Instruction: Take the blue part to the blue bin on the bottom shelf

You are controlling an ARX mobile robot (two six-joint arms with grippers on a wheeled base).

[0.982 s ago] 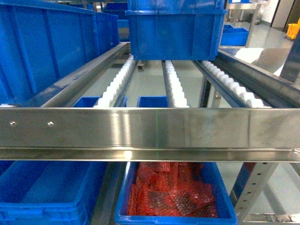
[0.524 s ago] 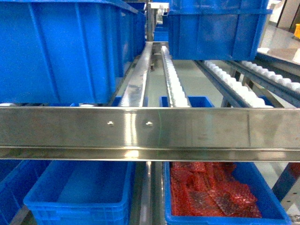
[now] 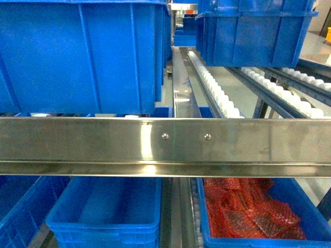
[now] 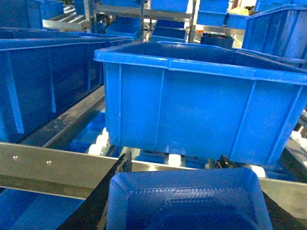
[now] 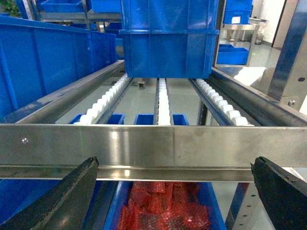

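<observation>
Before the steel front rail (image 5: 153, 143), right pincer (image 5: 175, 191) gapes wide; left pincer (image 4: 182, 201) clamps a blue part (image 4: 184, 199).

Head and both wrist cameras face forward, close to the shared steel front rail (image 3: 165, 146).

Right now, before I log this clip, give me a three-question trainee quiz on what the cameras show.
1. True or false: the right gripper is open and holds nothing.
2. In the head view, what fills the lower bin on the right? A) red bubble-wrap pieces B) steel bolts C) nothing
3. Fill in: the left gripper holds a blue ____.

Key: 1 true. 2 A; the lower bin on the left looks empty. 3 tray-like part, in front of the steel front rail.
</observation>
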